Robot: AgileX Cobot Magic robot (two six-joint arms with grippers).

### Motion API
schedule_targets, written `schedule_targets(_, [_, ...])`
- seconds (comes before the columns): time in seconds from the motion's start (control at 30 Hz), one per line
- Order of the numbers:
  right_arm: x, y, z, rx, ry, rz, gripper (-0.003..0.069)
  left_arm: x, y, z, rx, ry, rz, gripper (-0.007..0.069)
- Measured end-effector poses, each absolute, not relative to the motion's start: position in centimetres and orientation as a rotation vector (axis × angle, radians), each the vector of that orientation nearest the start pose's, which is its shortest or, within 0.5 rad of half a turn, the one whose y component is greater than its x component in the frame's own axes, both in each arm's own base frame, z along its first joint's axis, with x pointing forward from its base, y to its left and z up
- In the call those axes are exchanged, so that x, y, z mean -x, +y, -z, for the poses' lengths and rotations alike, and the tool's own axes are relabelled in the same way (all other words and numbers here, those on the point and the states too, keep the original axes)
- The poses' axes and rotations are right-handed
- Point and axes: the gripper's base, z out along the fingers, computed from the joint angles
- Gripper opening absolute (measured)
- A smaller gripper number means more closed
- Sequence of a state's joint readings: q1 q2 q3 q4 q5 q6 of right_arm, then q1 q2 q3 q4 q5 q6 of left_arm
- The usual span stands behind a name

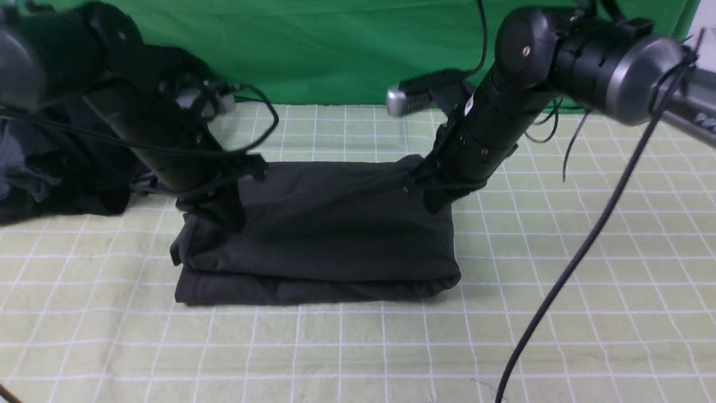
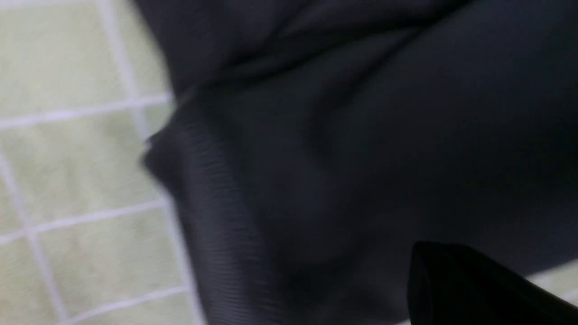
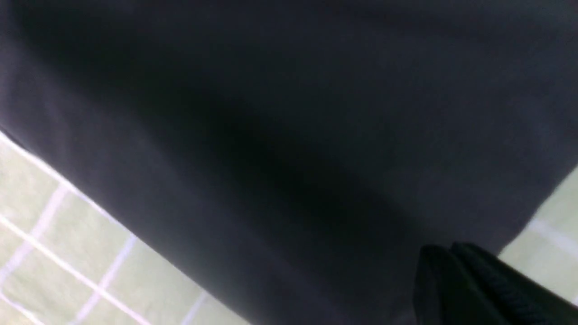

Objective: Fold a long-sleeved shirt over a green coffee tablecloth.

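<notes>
Folded flat, the long-sleeved shirt [image 1: 319, 229] runs left-right on the green coffee tablecloth [image 1: 559, 280]; left gripper [image 1: 226, 215] and right gripper [image 1: 433, 196], both closed, sit at its two far corners; whether either pinches cloth is hidden.

Both wrist views blurred, left tool [image 1: 226, 215] tip above long-sleeved shirt [image 1: 335, 224]

Robot test setup in a lab or studio, worktop covered by a pale green gridded tablecloth [image 1: 559, 268], plain bright green backdrop cloth [image 1: 335, 50] hung at the far side, two black robot arms with loose cables [image 1: 587, 235].
</notes>
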State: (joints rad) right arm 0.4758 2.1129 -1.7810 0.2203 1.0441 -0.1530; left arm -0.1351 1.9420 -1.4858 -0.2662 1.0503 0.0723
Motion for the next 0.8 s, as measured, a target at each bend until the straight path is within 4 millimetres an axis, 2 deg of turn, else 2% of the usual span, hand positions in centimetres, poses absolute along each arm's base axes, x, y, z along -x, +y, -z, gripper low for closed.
schedule_targets(0.17, [-39.6,22.3,-18.6,0.809,2.895,-0.323,0.0007,-38.9,-6.7,-18.3,-0.122,3.066,0.246,-0.0006])
schedule_targets(0.23, [-39.6,22.2,-18.2,0.804,2.905,-0.308,0.0007,-38.8,-6.6,-17.6,-0.120,3.086,0.217,-0.0006])
schedule_targets(0.47, [-39.8,21.0,-18.1,0.780,2.961,-0.250,0.0007,-38.8,-6.1,-17.8,-0.080,3.090,0.198,-0.0006])
schedule_targets(0.53, [-39.8,20.3,-18.3,0.772,2.984,-0.236,0.0007,-38.6,-5.9,-19.1,-0.088,3.059,0.184,-0.0004])
schedule_targets(0.63, [-39.8,19.2,-20.3,0.748,2.963,-0.228,0.0007,-37.6,-5.5,-22.7,-0.110,2.981,0.169,-0.0004])
schedule_targets(0.7, [-39.4,18.4,-23.4,0.724,2.898,-0.230,0.0007,-36.7,-5.3,-25.3,-0.113,2.925,0.169,-0.0004])
schedule_targets(0.77, [-38.5,17.4,-27.7,0.690,2.791,-0.239,0.0007,-35.0,-5.1,-29.0,-0.115,2.829,0.179,-0.0004])
schedule_targets(0.8, [-38.1,17.1,-29.2,0.677,2.749,-0.242,0.0007,-34.2,-5.0,-30.6,-0.115,2.785,0.189,-0.0004])
